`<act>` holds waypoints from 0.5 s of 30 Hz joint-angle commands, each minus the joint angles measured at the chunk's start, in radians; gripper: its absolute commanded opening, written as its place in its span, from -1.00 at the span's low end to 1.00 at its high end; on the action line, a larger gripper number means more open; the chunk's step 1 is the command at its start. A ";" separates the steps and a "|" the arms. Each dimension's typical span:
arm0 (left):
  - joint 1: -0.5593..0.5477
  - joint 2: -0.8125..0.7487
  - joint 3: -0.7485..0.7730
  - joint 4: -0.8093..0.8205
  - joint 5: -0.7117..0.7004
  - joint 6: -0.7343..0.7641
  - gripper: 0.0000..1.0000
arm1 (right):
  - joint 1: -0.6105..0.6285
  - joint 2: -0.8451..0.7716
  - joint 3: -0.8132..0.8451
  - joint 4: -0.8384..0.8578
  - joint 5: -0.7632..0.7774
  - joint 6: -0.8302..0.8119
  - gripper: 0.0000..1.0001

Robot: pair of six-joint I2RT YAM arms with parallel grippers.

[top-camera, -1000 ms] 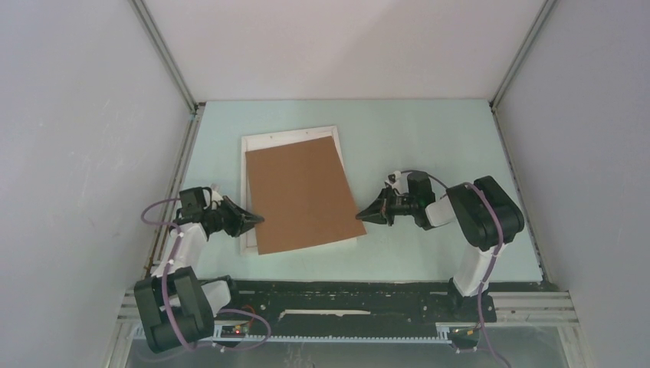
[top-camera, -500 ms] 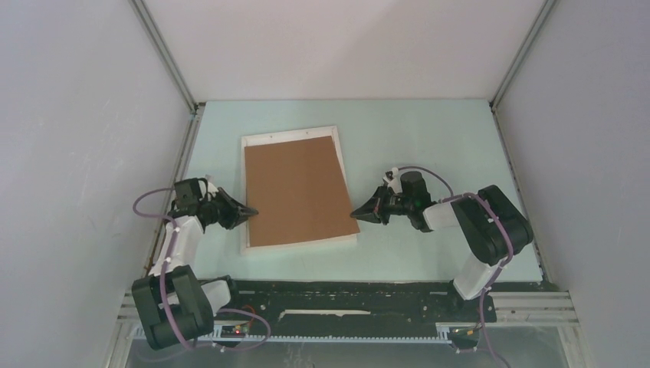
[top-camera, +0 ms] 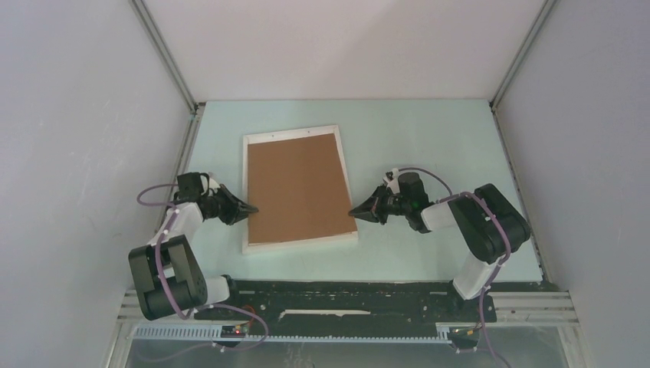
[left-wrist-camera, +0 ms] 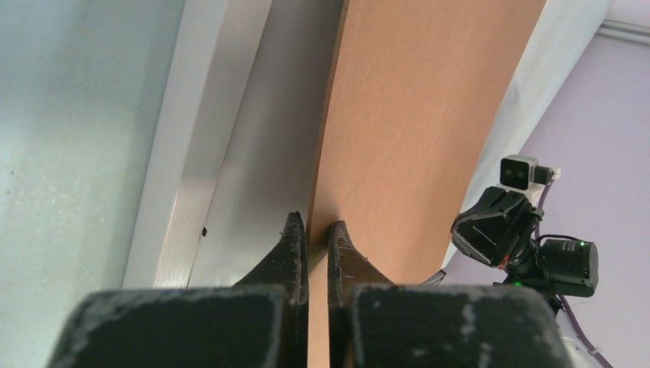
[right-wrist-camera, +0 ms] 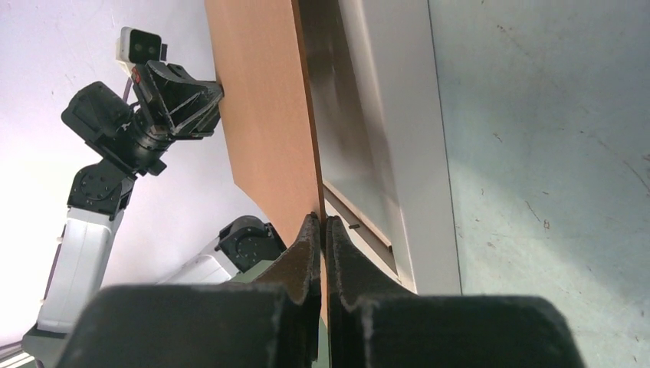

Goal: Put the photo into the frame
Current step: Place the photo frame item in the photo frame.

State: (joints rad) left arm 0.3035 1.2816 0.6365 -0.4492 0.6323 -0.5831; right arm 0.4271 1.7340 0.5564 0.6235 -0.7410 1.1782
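Observation:
The white frame [top-camera: 303, 244] lies flat on the pale green table. A brown backing board [top-camera: 299, 188] hangs just over it, held by both arms and lined up inside its rim. My left gripper [top-camera: 249, 208] is shut on the board's left edge, and my right gripper [top-camera: 354, 212] is shut on its right edge. In the left wrist view the fingers [left-wrist-camera: 316, 226] pinch the board [left-wrist-camera: 414, 115] above the frame's rim [left-wrist-camera: 184, 153]. The right wrist view shows the same grip [right-wrist-camera: 322, 220] on the board [right-wrist-camera: 260, 100] beside the frame [right-wrist-camera: 398, 115]. The photo is hidden.
Grey enclosure walls stand at the left [top-camera: 84, 153], right [top-camera: 582, 153] and back. Metal rails [top-camera: 184, 169] run along the table's side edges. A black base strip [top-camera: 345, 295] carries both arm bases at the near edge.
The board was skewed, with its near corners overhanging the frame. Both grippers have moved it away from the bases and turned it square with the frame's rim.

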 commanded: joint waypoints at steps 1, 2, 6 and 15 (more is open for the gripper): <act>-0.025 0.058 0.041 -0.023 -0.059 0.019 -1.00 | 0.061 -0.016 0.039 0.073 -0.014 0.073 -1.00; -0.026 0.064 0.044 -0.023 -0.061 0.023 -1.00 | 0.062 -0.023 0.040 0.066 -0.005 0.073 -1.00; -0.025 0.097 0.062 -0.026 -0.079 0.038 -1.00 | 0.065 -0.059 0.069 -0.004 0.030 0.044 -1.00; -0.025 0.130 0.063 -0.003 -0.083 0.032 -0.85 | 0.066 -0.082 0.150 -0.120 0.071 -0.011 -1.00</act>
State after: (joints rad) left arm 0.3035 1.3891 0.6888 -0.4004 0.6441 -0.5564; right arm 0.4522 1.7042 0.6247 0.4770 -0.6571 1.1568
